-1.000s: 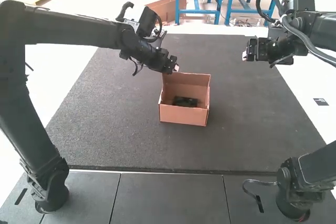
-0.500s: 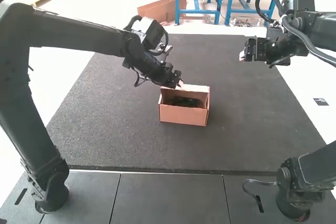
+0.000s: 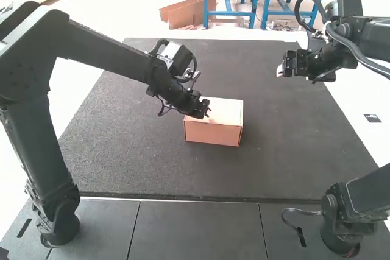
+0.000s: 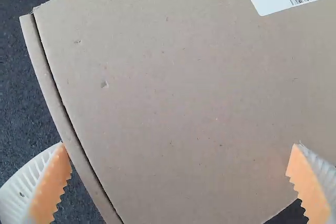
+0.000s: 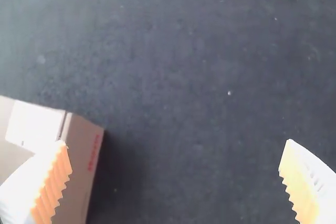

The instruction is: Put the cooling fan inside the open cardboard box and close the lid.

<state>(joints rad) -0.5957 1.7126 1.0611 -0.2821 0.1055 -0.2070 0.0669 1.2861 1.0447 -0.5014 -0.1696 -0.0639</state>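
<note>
On the dark mat [image 3: 122, 144] the cardboard box [image 3: 214, 123] sits with its lid [image 4: 173, 93] down beneath the left gripper [image 3: 203, 109], jaws spread. The right gripper [image 3: 286, 65] hangs well apart, jaws also spread. This looks like the closing step, and next the lid needs pressing flat.

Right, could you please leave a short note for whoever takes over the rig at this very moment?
Left gripper: open, at the left end of the cardboard box, fingers spread over its lid.
Right gripper: open, holding nothing, up over the black mat, to the right of the box and farther back.
Done: the lid lies down over the box, which stands mid-mat.
Left: the lid hides the inside, so confirm the cooling fan is in there. Check that the lid sits flat and press it if not, then probably lift the left arm clear.
</note>
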